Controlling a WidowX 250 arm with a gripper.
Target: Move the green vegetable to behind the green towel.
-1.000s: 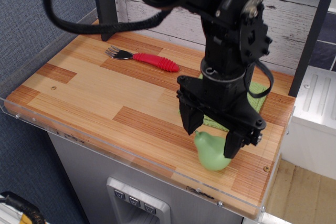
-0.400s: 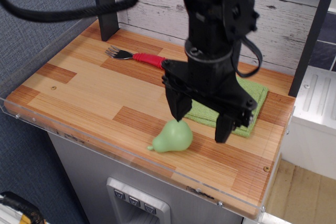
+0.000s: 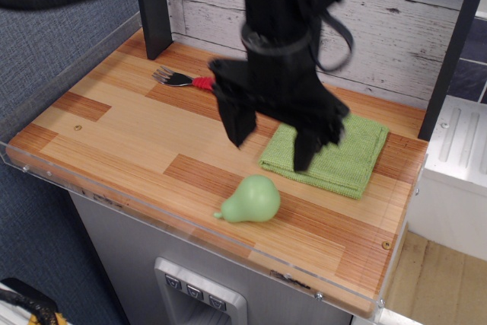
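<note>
The green vegetable (image 3: 250, 199), a pale mint-green pear-shaped toy, lies on its side near the table's front edge, its pointed top to the left. The green towel (image 3: 335, 154) lies flat behind and to the right of it. My gripper (image 3: 272, 141) hangs open and empty above the table, up and behind the pear, its two black fingers spread wide. It covers the towel's left part.
A fork with a red handle (image 3: 181, 79) lies at the back left, its handle mostly hidden behind the arm. A dark post (image 3: 152, 5) stands at the back left corner. A white plank wall (image 3: 396, 28) runs along the back. A clear rim (image 3: 190, 234) edges the table's front.
The pear, upright between the fingers a second ago, was let go and now lies on its side further left. The gripper rose and moved back and left.
</note>
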